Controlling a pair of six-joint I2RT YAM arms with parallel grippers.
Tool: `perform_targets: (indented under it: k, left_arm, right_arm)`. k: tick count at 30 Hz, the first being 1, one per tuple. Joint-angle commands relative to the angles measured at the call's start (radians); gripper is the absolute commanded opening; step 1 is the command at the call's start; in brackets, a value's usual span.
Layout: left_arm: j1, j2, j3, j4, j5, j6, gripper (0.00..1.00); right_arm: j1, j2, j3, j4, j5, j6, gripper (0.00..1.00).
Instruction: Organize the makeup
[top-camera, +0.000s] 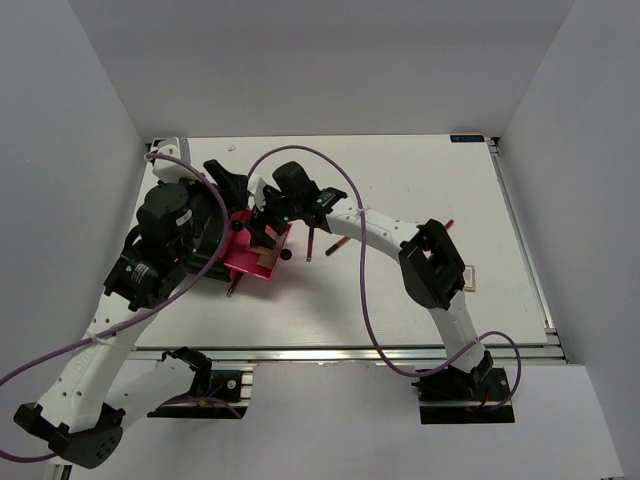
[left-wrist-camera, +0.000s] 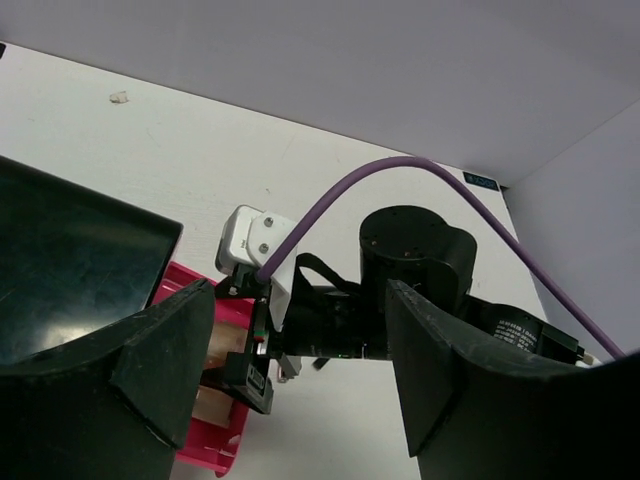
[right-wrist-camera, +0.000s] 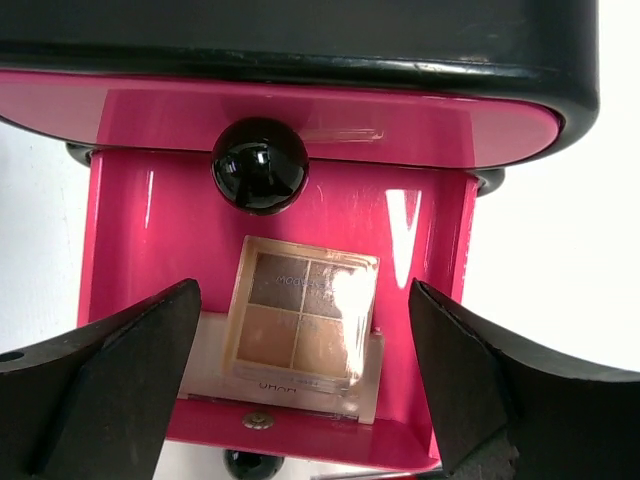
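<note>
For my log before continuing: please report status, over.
Left gripper open, empty. Right gripper open over drawer. Palette lies in drawer. Several pencils on table, not stored yet.

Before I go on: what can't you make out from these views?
1. Top view: pink drawer inside, hidden under the right claw.
2. Right wrist: what lies under the eyeshadow palette; only a white edge shows.
3. Left wrist: drawer contents, blocked by a finger of the left claw.
4. Top view: red pencil beside the drawer, too small to read.
</note>
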Motion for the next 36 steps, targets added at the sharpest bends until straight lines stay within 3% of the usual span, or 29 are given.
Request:
perform_targets:
  k: [1, 3, 4, 6, 7, 9, 10, 11, 13, 14, 15, 16, 17, 19, 21, 22, 23, 24, 26, 30, 36]
  left_arm:
    - [-0.003, 0.008, 0.0, 0.046, 0.046, 0.014, 0.77]
    - [-0.003, 0.019, 0.0, 0.078, 0.075, 0.019, 0.74]
    - [-0.003, 0.026, 0.002, 0.087, 0.108, 0.019, 0.68]
    - [-0.001, 0.048, 0.005, 0.124, 0.153, 0.025, 0.51]
    - [-0.003, 0.059, 0.008, 0.136, 0.209, 0.027, 0.3]
    - [-0.003, 0.097, 0.012, 0.181, 0.265, 0.024, 0.13]
    - [-0.003, 0.111, 0.003, 0.22, 0.327, 0.007, 0.03]
    - [-0.001, 0.143, -0.006, 0.247, 0.355, -0.007, 0.0]
    - [-0.003, 0.186, -0.035, 0.329, 0.449, -0.054, 0.0]
    - [-0.004, 0.207, -0.044, 0.354, 0.518, -0.071, 0.0]
    - [-0.012, 0.259, -0.052, 0.385, 0.546, -0.09, 0.0]
    - [-0.018, 0.29, -0.063, 0.441, 0.57, -0.129, 0.03]
    - [-0.029, 0.325, -0.063, 0.455, 0.607, -0.143, 0.17]
    - [-0.082, 0.466, -0.025, 0.44, 0.636, -0.136, 0.3]
    - [-0.156, 0.639, 0.093, 0.379, 0.656, -0.095, 0.5]
    - [-0.174, 0.701, 0.141, 0.31, 0.659, -0.069, 0.58]
    - [-0.19, 0.765, 0.252, 0.264, 0.658, -0.068, 0.66]
    - [-0.208, 0.89, 0.311, 0.217, 0.647, -0.094, 0.67]
    - [-0.219, 0.994, 0.412, 0.132, 0.65, -0.148, 0.69]
    - [-0.244, 1.083, 0.495, 0.211, 0.64, -0.274, 0.71]
    - [-0.244, 1.022, 0.543, 0.146, 0.468, -0.21, 0.71]
  right_arm:
    - [0.003, -0.039, 0.015, 0.013, -0.023, -0.02, 0.89]
    - [-0.002, -0.053, 0.014, -0.008, -0.017, -0.026, 0.89]
    - [-0.003, -0.059, 0.012, -0.016, -0.014, -0.026, 0.89]
    - [-0.024, -0.091, 0.009, -0.033, 0.0, -0.032, 0.89]
    - [-0.035, -0.108, -0.004, -0.043, 0.012, -0.04, 0.89]
    - [-0.096, -0.201, -0.058, -0.022, 0.087, -0.054, 0.89]
    - [-0.127, -0.241, -0.165, 0.065, 0.113, -0.043, 0.89]
    - [-0.212, -0.327, -0.228, 0.12, 0.142, -0.013, 0.89]
    - [-0.328, -0.387, -0.337, 0.17, 0.113, 0.096, 0.86]
    - [-0.441, -0.405, -0.336, 0.133, 0.078, 0.11, 0.75]
    - [-0.497, -0.412, -0.33, 0.086, 0.016, 0.109, 0.61]
    - [-0.543, -0.418, -0.34, 0.002, -0.009, 0.104, 0.29]
    - [-0.63, -0.439, -0.356, -0.034, -0.045, 0.099, 0.21]
    - [-0.701, -0.488, -0.396, -0.12, -0.05, 0.064, 0.18]
    - [-0.787, -0.52, -0.46, -0.168, -0.054, 0.046, 0.28]
    - [-0.84, -0.554, -0.483, -0.186, -0.059, 0.037, 0.49]
    - [-0.863, -0.57, -0.524, -0.201, -0.06, 0.037, 0.62]
    - [-0.887, -0.583, -0.544, -0.206, -0.065, 0.04, 0.87]
    - [-0.94, -0.593, -0.569, -0.264, -0.106, -0.018, 0.89]
    - [-0.895, -0.504, -0.534, -0.41, -0.039, -0.155, 0.89]
    - [-0.79, -0.461, -0.611, -0.266, 0.121, -0.194, 0.89]
